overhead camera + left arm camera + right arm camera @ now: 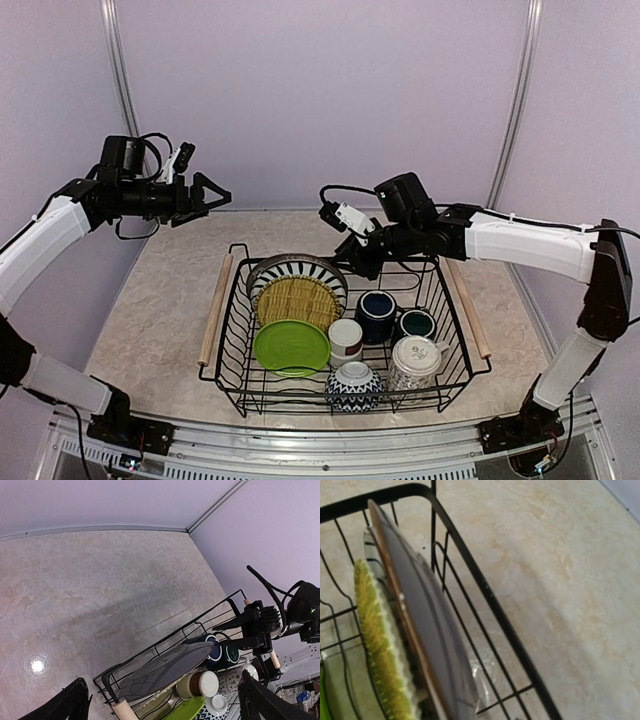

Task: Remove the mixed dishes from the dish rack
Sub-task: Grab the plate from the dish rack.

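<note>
- The large black wire dish rack (222, 340) with two light wooden rod handles stands in the middle of the marbled beige tabletop (150, 320), and we judge that all the dishes are in it and nothing is unloaded yet.
- At the far left of the rack, four plates stand on edge, one before the other. The grey plate is farthest back, then come the black-and-white striped plate and the woven yellow plate (295, 300), and the lime-green plate (291, 347) is nearest.
- The right half of the rack holds the dark blue mug (376, 315) and the teal mug (415, 323). The white patterned cups (415, 362) and the blue-white patterned bowl (354, 387) are toward its near side.
- The right gripper (348, 260) hangs over the far side of the rack, just beside the upper right rim of the grey plate. It is clearly the nearer arm.
- The plate lies below and to the left of this gripper. Its face looks toward the near side of the rack, so its thin edge runs from handle to handle.
- In the right wrist view, this edge crosses the picture very close.
- From the left wrist view, the right gripper's fingers look parted, with nothing between them.
- The right arm reaches in low from the right of the rack, with the forearm almost level.
- The left gripper (215, 195) is wide open and empty, held high, beyond the far left corner of the rack.
</note>
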### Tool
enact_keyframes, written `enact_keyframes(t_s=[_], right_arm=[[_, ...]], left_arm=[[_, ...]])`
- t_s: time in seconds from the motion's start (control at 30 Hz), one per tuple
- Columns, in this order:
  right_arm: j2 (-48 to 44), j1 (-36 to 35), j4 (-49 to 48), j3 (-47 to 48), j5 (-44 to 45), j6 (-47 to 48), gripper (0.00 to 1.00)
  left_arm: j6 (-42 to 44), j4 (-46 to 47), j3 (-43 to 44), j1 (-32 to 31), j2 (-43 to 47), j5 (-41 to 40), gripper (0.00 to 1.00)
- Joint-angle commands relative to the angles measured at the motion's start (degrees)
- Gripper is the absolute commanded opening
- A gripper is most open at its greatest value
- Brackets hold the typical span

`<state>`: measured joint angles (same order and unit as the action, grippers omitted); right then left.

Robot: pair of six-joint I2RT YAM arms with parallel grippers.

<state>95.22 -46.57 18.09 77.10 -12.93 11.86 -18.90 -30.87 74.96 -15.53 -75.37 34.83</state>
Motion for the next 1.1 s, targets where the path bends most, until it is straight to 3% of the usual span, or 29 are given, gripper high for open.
enact_keyframes(t_s=[0.0,0.17,0.67,1.07], right_arm=[[1.99,-0.43,-0.76,3.06,0.54,2.66,0.26],[5.43,-0.43,1.8,6.39,-0.57,4.57,0.19],[7.43,-0.41,3.69,6.65,-0.6,7.24,0.23],[14.88,0.06,11.52,16.08,-8.05,12.06,0.22]], left_arm=[[1.06,-0.33,0.81,-0.39,1.1,-0.5,0.99],[0.73,-0.31,0.84,-0.41,0.38,-0.16,0.99],[-0.63,-0.14,1.18,-0.4,0.1,2.07,0.99],[-1.14,0.44,0.63,-0.79,-0.87,2.21,0.99]])
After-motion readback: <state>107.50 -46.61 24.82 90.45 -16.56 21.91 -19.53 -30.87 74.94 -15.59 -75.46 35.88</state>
